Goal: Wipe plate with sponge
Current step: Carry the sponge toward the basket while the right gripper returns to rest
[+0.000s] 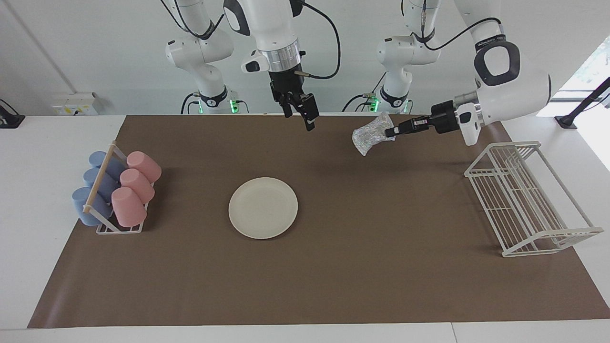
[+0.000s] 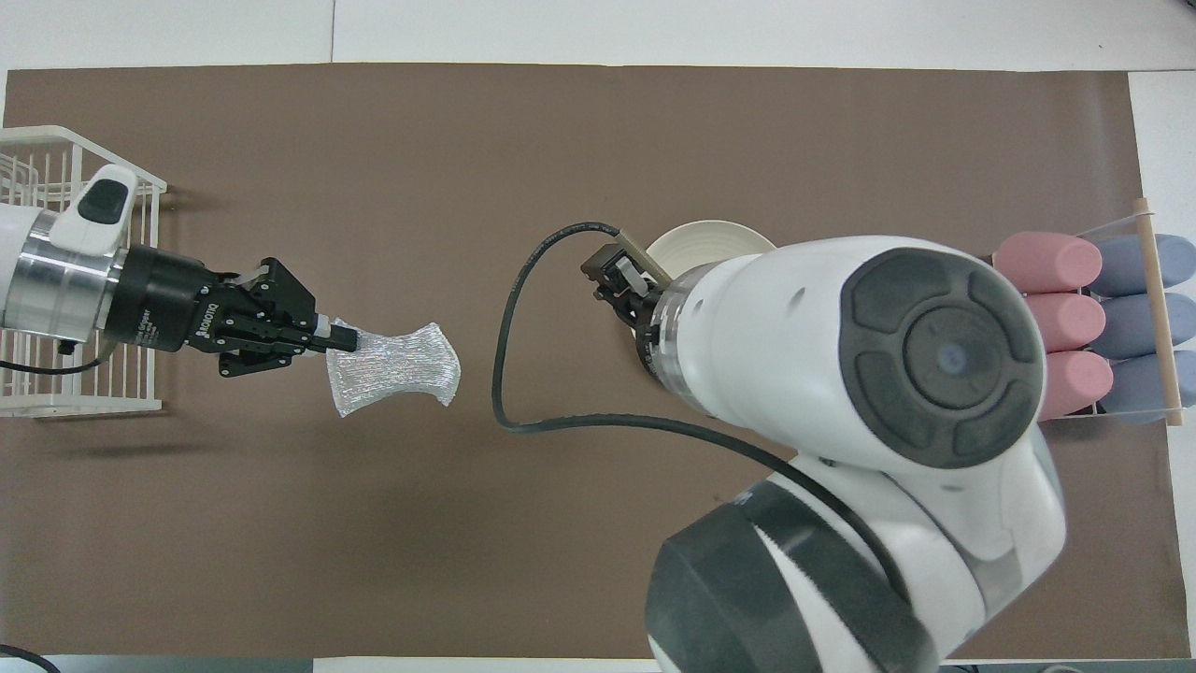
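The cream-white plate (image 1: 263, 207) lies flat on the brown mat near the table's middle; in the overhead view only its rim (image 2: 701, 238) shows past the right arm. The silvery mesh sponge (image 1: 369, 135) (image 2: 397, 369) hangs in the air with my left gripper (image 1: 391, 132) (image 2: 336, 341) shut on one end of it, over the mat toward the left arm's end of the table, apart from the plate. My right gripper (image 1: 299, 119) (image 2: 617, 280) is raised over the mat by the plate's robot-side edge, open and holding nothing.
A white wire rack (image 1: 524, 200) (image 2: 56, 280) stands at the left arm's end of the mat. At the right arm's end of the mat, a holder with pink and blue cups (image 1: 116, 190) (image 2: 1084, 318) lying on their sides.
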You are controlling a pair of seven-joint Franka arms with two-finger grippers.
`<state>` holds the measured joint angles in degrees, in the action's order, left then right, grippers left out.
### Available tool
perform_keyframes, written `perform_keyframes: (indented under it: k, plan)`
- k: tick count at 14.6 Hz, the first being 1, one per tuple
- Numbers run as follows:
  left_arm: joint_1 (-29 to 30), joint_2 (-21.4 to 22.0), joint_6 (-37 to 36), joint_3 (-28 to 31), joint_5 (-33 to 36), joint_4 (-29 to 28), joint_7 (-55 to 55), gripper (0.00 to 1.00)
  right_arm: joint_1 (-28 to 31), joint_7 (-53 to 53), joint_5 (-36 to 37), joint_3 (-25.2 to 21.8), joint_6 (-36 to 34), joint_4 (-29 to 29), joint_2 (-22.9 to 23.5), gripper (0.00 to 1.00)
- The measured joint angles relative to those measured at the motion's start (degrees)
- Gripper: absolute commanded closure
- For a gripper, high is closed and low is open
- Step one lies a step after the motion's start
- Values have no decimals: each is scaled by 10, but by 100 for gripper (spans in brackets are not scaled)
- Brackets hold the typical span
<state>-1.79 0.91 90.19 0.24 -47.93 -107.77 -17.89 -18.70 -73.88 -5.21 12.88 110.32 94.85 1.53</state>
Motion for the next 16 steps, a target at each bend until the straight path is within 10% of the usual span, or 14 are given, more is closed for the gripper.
perform_keyframes:
  k: [8, 16]
  plan:
    - [6, 4, -4, -10, 272, 99, -93, 100, 92, 408, 0, -2, -108, 0, -32, 0]
    - [-11, 1, -24, -16, 542, 129, -104, 100, 108, 538, 4, -42, -139, 1, -38, 0]
